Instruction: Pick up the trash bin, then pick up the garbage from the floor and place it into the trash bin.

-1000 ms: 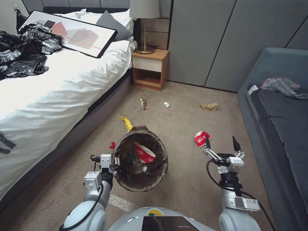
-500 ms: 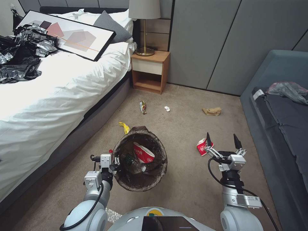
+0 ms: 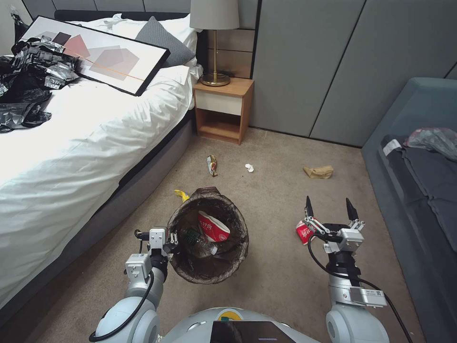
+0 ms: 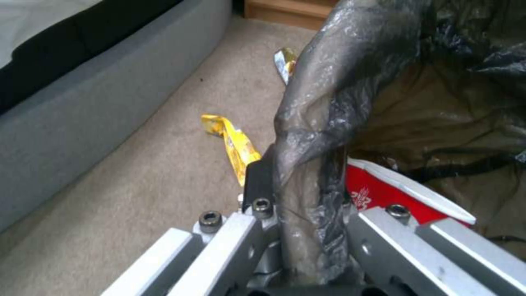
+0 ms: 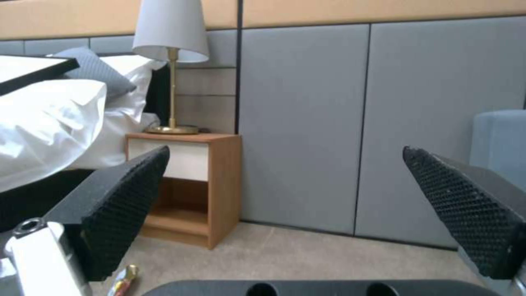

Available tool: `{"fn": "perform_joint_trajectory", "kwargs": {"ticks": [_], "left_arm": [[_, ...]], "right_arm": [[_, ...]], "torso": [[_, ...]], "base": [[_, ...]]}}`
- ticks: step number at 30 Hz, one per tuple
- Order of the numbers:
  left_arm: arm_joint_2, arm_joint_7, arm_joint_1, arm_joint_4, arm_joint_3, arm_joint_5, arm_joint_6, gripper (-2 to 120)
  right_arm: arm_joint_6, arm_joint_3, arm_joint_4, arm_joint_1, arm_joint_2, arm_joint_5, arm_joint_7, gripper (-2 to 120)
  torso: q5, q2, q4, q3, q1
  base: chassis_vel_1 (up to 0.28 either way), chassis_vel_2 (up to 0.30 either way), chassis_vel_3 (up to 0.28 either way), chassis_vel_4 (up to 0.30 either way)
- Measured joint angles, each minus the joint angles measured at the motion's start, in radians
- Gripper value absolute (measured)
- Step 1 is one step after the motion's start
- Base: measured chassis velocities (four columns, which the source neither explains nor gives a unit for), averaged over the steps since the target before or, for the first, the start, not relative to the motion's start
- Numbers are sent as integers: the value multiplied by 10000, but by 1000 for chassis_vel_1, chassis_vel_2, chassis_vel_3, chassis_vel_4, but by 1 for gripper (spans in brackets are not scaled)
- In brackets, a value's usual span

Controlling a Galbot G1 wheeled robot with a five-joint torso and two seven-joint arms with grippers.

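Jaws on my left gripper (image 3: 172,242) are clamping the liner-covered rim of the trash bin (image 3: 209,267), which I am holding up in front of me, off the carpet and near the bed (image 3: 71,143). Looking down from my head, I am seeing a crushed red-and-white cup (image 3: 213,227) lying inside the bin. My right gripper (image 3: 330,209) is hovering with its jaws spread wide and holding nothing, just beside a second red cup (image 3: 303,232) on the floor. Farther off on the carpet, a snack wrapper (image 3: 212,165), a white tissue (image 3: 249,167) and a tan crumpled bag (image 3: 319,172) are lying apart, and a yellow wrapper (image 3: 182,195) is peeking out behind the bin.

From my left wrist, the jaws are pinching the dark liner bag (image 4: 318,135), with the yellow wrapper (image 4: 233,144) on the floor beyond.

From my right wrist, both black pads (image 5: 123,205) are standing well apart, facing the nightstand (image 5: 186,185) and lamp (image 5: 171,49).
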Motion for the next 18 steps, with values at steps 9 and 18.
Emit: {"fn": "perform_joint_trajectory", "kwargs": {"ticks": [9,18], "left_arm": [[-6,-10,42,10,0,18,-22,0],[-6,-14,78,-14,-7,61,-19,0]], "right_arm": [[416,112,-322,274,-149,-157,-239,100],[-897,-169,-332,1476,-656,-44,471,100]], "torso": [[-1,0,0,0,0],[1,0,1,0,0]], "base": [[-47,49,48,-47],[0,0,0,0]]}}
